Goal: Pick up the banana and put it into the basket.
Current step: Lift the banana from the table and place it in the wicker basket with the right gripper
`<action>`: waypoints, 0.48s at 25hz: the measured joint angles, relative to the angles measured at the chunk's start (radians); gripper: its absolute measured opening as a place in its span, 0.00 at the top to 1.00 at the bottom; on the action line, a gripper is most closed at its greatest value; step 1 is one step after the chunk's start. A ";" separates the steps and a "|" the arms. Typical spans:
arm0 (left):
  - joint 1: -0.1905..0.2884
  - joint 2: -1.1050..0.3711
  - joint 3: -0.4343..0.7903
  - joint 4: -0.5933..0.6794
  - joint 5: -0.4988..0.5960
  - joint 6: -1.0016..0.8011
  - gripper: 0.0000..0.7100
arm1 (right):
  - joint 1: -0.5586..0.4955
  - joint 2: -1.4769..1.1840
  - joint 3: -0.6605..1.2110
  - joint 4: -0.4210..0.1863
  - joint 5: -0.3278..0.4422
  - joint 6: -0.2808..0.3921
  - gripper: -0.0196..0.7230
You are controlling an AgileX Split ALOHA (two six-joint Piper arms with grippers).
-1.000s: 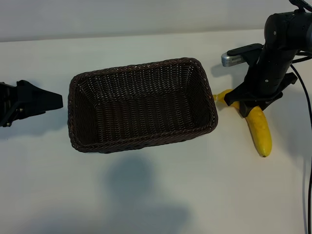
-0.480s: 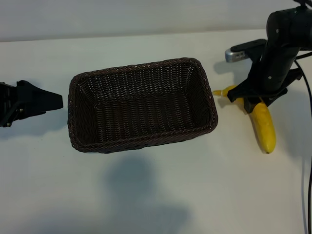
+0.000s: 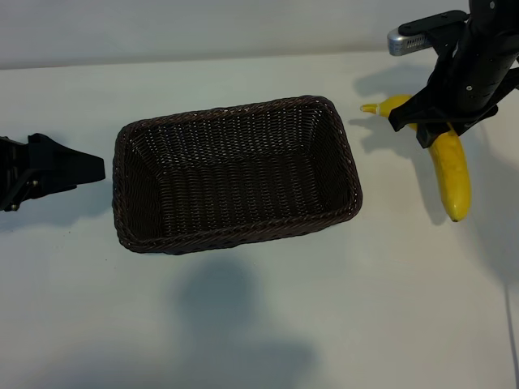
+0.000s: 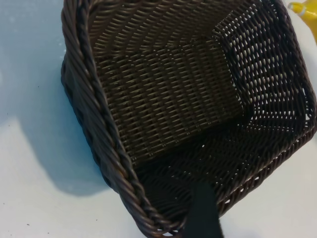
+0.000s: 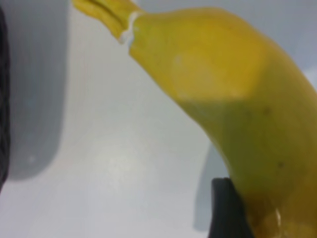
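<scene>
Item: banana point(image 3: 451, 166), bright yellow, curved, stem end pointing toward the basket; now held off the worktop point(image 3: 259, 324) near its far right corner, where a second ago it lay on the surface just beside the basket's right end. Holder: right gripper point(image 3: 432, 123), fingers clamped across the banana's upper half; its long lower half hangs free. Receptacle: basket point(image 3: 235, 235), dark-brown wicker, mid-worktop, nothing in it, close beside the fruit. Left gripper point(image 3: 69, 168): parked at the left edge, fingers spread wide, holding nothing. Status, as judged: pickup done, lift under way; carry over the rim and release remain.
</scene>
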 joint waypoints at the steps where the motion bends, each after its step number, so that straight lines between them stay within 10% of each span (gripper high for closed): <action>1: 0.000 0.000 0.000 0.000 0.000 0.000 0.18 | 0.000 -0.006 0.000 -0.003 0.001 0.001 0.40; 12: 0.000 0.000 0.000 0.000 0.006 0.000 0.18 | 0.000 -0.015 0.000 -0.010 0.039 0.005 0.40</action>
